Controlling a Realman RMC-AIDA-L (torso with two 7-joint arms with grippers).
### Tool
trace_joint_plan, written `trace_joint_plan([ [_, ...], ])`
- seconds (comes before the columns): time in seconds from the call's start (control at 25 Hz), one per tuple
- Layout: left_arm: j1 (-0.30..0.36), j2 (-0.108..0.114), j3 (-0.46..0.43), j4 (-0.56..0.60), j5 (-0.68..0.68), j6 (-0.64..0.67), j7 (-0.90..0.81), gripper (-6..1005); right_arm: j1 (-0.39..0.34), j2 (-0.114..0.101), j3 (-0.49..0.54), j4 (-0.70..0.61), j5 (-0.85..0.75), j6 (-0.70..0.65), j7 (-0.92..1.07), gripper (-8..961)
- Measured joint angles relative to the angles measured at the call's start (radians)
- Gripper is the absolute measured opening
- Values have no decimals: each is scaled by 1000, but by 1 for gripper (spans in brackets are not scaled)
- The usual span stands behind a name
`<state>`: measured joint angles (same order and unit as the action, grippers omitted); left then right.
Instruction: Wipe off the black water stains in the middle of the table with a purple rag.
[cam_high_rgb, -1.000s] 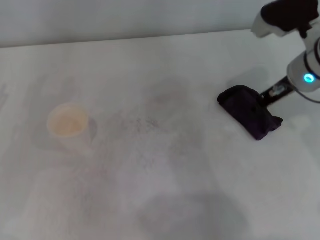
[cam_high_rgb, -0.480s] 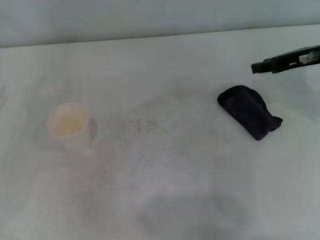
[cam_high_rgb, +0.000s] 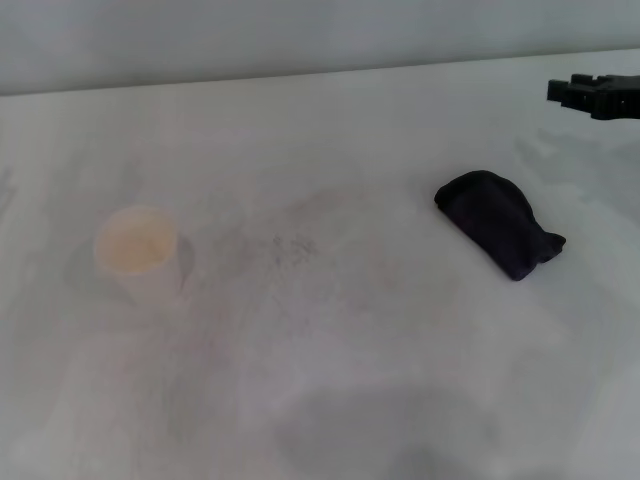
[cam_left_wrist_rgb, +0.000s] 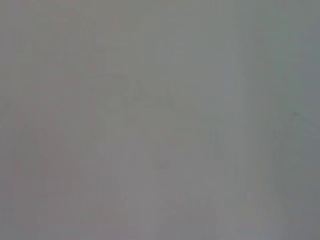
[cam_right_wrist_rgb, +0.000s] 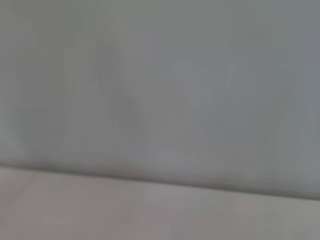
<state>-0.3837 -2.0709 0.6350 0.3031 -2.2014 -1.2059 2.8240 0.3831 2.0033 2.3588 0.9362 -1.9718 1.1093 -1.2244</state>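
One dark purple, almost black soft cloth, the purple rag (cam_high_rgb: 500, 236), lies crumpled on the wide flat white table (cam_high_rgb: 400, 380) in the right-centre of the head view, resting free with nothing touching it. Only the black tip of the right gripper (cam_high_rgb: 597, 94) shows, at the upper right edge of that frame, well apart from the rag and up and to the right of it; it has hold of nothing, and how far its jaws stand apart cannot be told from the little that shows. Around the middle of the frame, left of the rag, the table carries faint grey smudges and a scatter of tiny dark specks (cam_high_rgb: 296, 245); no distinct round black blot can be made out there. Farther left, at mid-height, stands a pale paper cup (cam_high_rgb: 137, 250), upright, with its open mouth showing. The left wrist view shows only a blank grey surface, the right one the table's back edge against the wall, and the left gripper appears in none of the views.
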Motion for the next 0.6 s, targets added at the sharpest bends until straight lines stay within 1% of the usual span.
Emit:
trace_joint_plan([
  [0.12,-5,0,0,0,0,8,0,861,-1,0,69,-109,97,-16,-165,401],
  [0.24,-7,0,0,0,0,18,0,861,-3,0,110,-213,198,-46,-325,401],
  [0.44,-9,0,0,1,0,33,0,862,-3,0,118,-344,339,-131,-524,401],
  [0.6,-12,0,0,1,0,37,0,862,1,4,119,-464,515,-189,-751,401],
])
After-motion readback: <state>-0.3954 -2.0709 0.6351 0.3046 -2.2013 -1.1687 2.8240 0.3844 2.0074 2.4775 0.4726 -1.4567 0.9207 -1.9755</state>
